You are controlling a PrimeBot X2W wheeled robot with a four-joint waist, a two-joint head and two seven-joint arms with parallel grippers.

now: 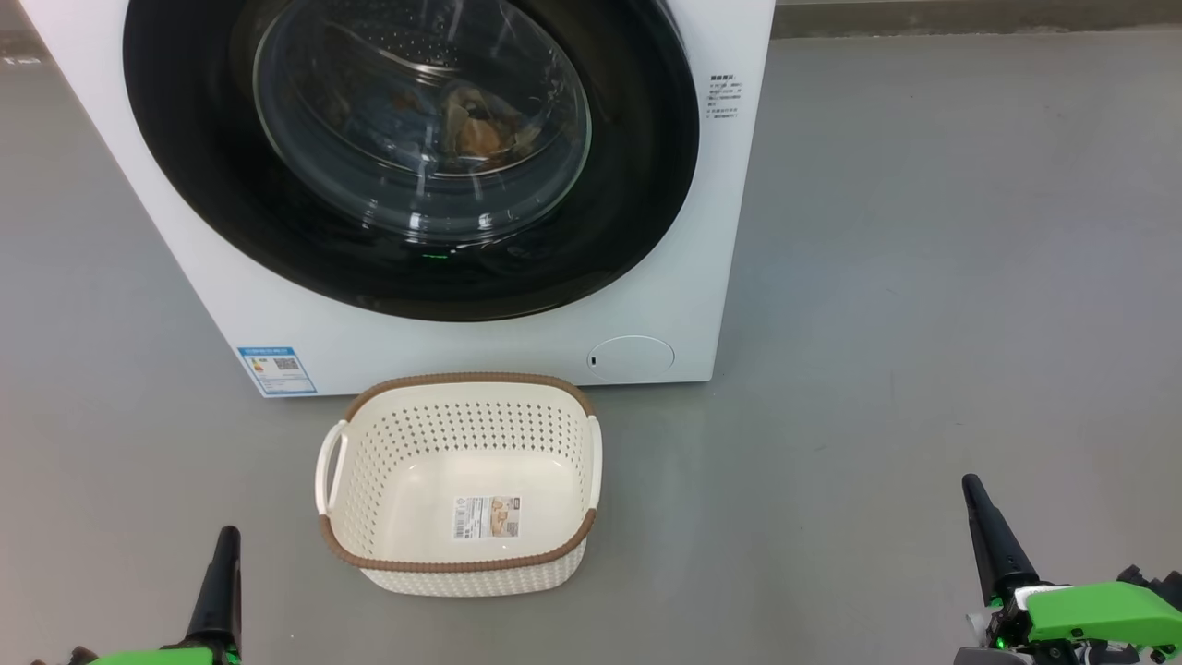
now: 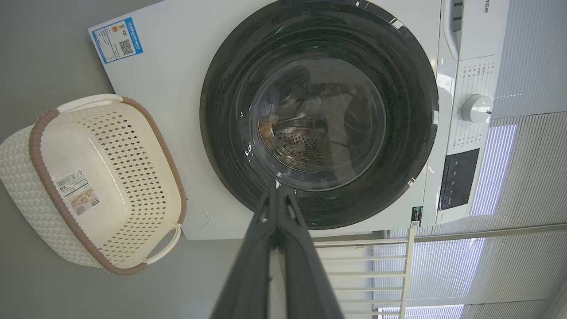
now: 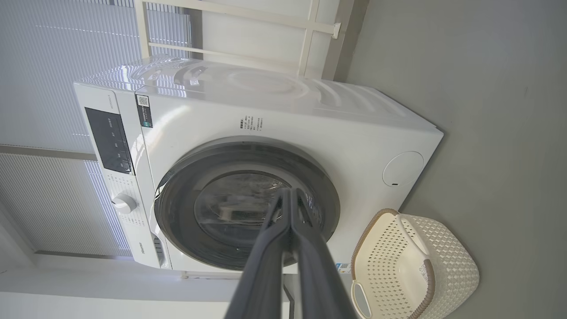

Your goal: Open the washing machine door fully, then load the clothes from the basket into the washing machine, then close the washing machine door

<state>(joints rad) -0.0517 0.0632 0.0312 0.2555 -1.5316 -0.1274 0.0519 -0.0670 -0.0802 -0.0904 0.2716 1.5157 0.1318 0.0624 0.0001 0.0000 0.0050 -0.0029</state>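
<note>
The white washing machine (image 1: 480, 342) (image 2: 172, 88) (image 3: 310, 124) stands ahead with its round black door (image 1: 637, 203) (image 2: 398, 110) (image 3: 177, 212) closed flush. Through the glass window, clothes (image 1: 476, 129) (image 2: 266, 128) lie inside the steel drum. On the floor just before the machine sits the cream basket (image 1: 462, 563) (image 2: 26, 177) (image 3: 447, 266), holding nothing but a paper label. My left gripper (image 1: 226, 536) (image 2: 278, 191) is shut at the lower left, well back from the basket. At the lower right my right gripper (image 1: 970, 485) (image 3: 290, 192) is shut too, with nothing held.
Grey floor (image 1: 923, 277) spreads around the machine and basket. A round flap (image 1: 632, 358) and blue energy sticker (image 1: 276, 369) mark the machine's lower front. Its dial (image 2: 476, 108) and dark control panel (image 3: 108, 139) are up top. Slatted blinds (image 3: 53, 66) and a white frame stand behind.
</note>
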